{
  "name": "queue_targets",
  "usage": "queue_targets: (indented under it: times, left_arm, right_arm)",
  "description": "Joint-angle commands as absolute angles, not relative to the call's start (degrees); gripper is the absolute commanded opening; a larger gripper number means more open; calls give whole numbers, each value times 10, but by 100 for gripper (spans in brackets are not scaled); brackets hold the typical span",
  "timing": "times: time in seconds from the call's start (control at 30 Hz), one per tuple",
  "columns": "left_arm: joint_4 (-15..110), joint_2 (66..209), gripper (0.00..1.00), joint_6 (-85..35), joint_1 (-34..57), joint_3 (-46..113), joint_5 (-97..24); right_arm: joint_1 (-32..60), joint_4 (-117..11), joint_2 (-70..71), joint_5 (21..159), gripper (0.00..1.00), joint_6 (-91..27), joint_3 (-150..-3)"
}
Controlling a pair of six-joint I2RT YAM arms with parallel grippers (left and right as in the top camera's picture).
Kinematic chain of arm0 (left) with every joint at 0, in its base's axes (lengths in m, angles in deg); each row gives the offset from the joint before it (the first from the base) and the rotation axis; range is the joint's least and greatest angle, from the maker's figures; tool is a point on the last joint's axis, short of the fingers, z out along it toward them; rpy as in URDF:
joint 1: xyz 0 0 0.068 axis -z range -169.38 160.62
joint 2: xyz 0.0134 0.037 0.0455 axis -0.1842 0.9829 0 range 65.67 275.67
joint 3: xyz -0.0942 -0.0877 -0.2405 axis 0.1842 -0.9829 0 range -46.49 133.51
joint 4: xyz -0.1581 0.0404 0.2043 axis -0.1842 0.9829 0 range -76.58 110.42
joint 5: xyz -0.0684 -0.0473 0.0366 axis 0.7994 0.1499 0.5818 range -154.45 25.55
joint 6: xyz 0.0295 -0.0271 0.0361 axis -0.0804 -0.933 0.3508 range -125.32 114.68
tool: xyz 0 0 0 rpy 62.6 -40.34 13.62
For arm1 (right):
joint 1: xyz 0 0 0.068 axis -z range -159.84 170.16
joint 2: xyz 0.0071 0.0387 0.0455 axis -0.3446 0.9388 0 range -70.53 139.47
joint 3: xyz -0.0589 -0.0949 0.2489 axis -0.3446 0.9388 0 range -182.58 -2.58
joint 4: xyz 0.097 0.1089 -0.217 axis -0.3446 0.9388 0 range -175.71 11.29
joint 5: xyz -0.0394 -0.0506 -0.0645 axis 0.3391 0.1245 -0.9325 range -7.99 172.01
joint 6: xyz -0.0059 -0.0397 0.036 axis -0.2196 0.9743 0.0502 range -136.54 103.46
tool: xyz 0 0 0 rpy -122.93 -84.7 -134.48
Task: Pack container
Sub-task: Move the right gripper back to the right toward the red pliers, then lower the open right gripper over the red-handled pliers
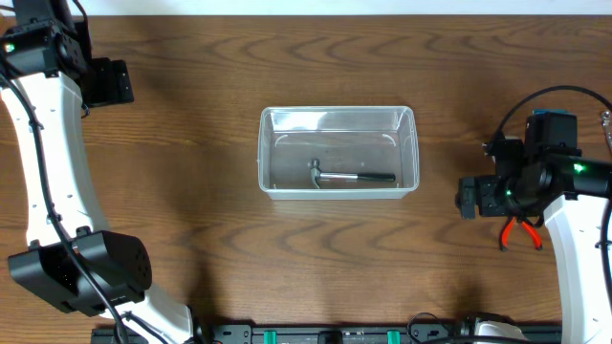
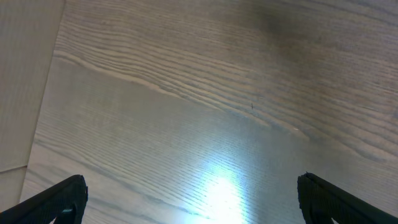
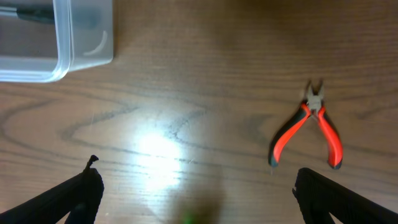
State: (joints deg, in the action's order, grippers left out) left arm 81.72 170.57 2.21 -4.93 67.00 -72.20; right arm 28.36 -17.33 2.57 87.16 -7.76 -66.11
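Observation:
The container [image 1: 338, 114], a clear rectangular tub, stands at the middle of the wooden table, and its corner shows at the top left of the right wrist view [image 3: 87, 43]. Inside it lies a small metal tool with a black handle [image 1: 350, 178]. Red-handled pliers [image 1: 522, 224] lie on the table at the right, beside my right arm; in the wrist view the pliers [image 3: 315, 107] are ahead and right of my right gripper [image 3: 199, 186], which is open and empty. At the far left back, the left gripper [image 1: 107, 82] hangs open over bare wood [image 2: 191, 193].
A black rail [image 1: 325, 335] runs along the table's front edge. The left arm's base [image 1: 86, 272] fills the front left corner. In the left wrist view a pale surface [image 2: 25, 81] borders the wood at the left.

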Motion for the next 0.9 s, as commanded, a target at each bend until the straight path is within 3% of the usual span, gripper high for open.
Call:
queue_targets:
  times: [0.0,0.47,0.87]
  left_arm:
    - [817,1704,98,25,-51,673,-727]
    - [817,1704,98,25,-51,673,-727]
    - [817,1704,98,25,-51,673,-727]
  right_arm:
    - [288,-186,25,865,99,-88,-661]
    - [329,-194,78,852,99,-129,-647]
    - [377,-216,173,686,99,-75,-647]
